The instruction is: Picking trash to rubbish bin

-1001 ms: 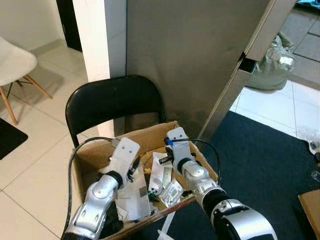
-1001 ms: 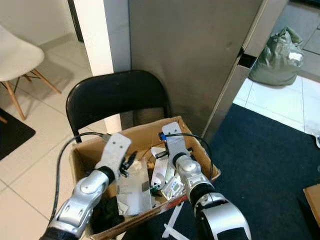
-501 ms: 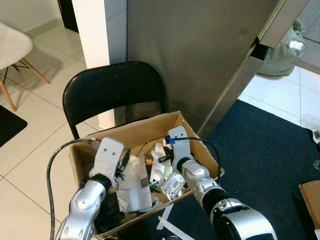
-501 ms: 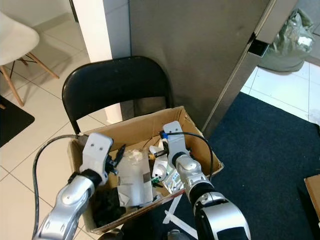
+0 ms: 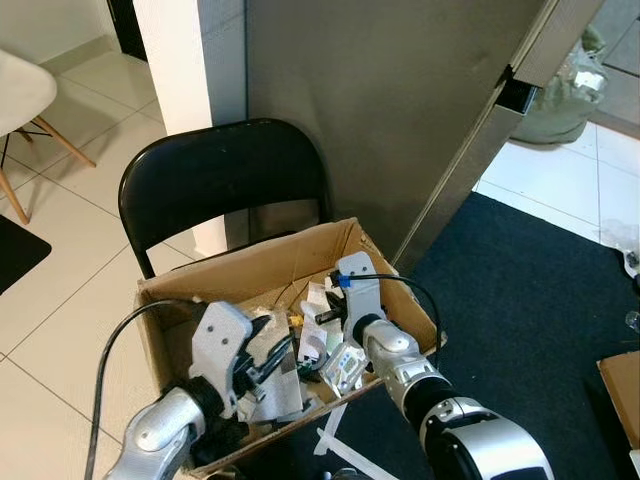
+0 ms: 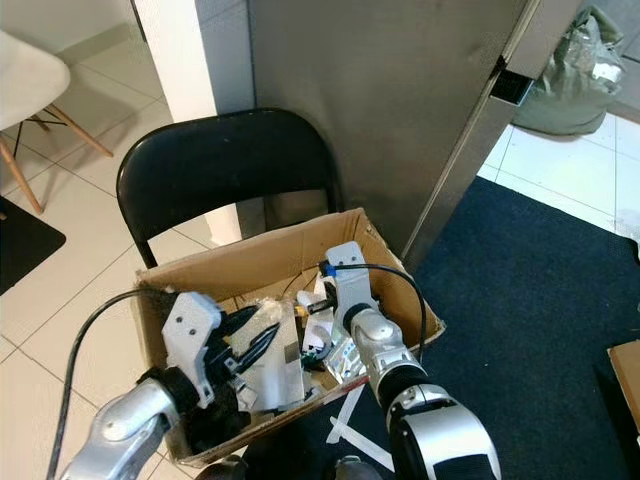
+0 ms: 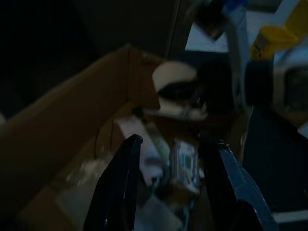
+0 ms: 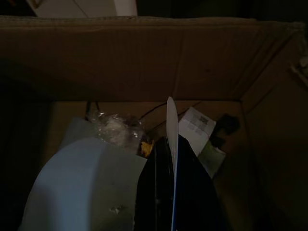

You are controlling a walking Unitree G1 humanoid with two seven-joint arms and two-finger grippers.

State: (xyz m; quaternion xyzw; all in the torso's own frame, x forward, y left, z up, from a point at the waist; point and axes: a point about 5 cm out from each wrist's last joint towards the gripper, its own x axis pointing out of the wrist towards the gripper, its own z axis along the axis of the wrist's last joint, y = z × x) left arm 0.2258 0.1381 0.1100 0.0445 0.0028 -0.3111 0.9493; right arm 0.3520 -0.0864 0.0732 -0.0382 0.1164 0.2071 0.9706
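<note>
my left gripper [image 6: 248, 338] hung over the near left part of the one cardboard box [image 5: 262, 262], its two fingers spread, with crumpled trash [image 5: 262, 375] just beneath them. my right gripper [image 8: 169, 159] reached into the box's right side, fingers pressed together on one thin white sheet [image 8: 171, 126]. one black chair [image 5: 215, 180] stood just behind the box.
</note>
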